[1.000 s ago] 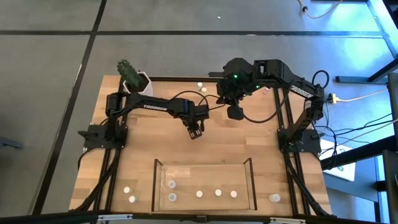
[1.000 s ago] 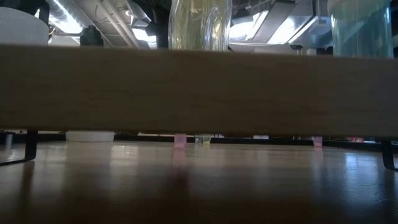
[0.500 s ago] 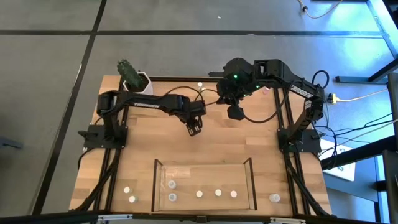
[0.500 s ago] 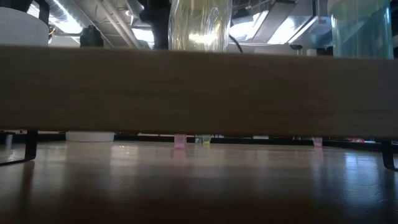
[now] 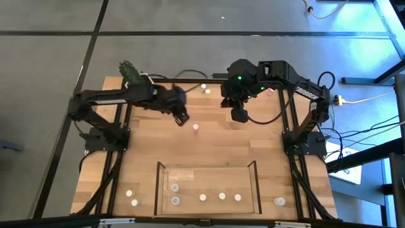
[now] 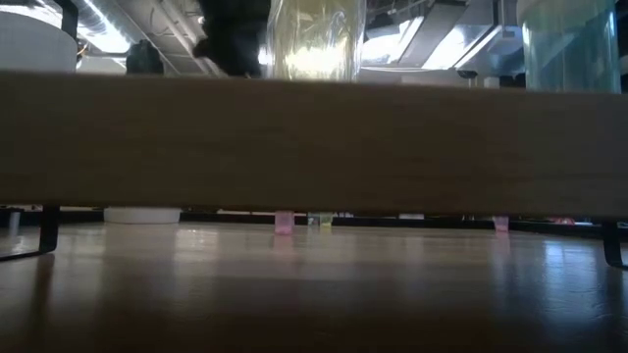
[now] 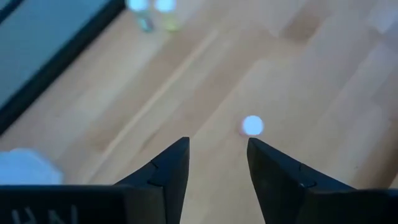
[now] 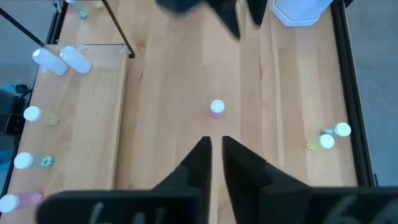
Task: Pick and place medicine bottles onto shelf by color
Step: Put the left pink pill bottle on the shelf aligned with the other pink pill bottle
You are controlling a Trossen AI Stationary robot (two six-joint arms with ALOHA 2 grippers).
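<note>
Nearest, along the table's front edge, the shelf holds several medicine bottles in a row, with two more at the front left corner and one at the front right. Mid-table, a pink bottle stands alone on bare wood. Just beyond it toward the back left, my left gripper hangs above the wood, fingers spread with nothing between them. My right gripper hovers near the back edge, its fingers a narrow slit apart, pinching nothing. Two bottles stand by the back edge, the cactus pot at the back left corner.
</note>
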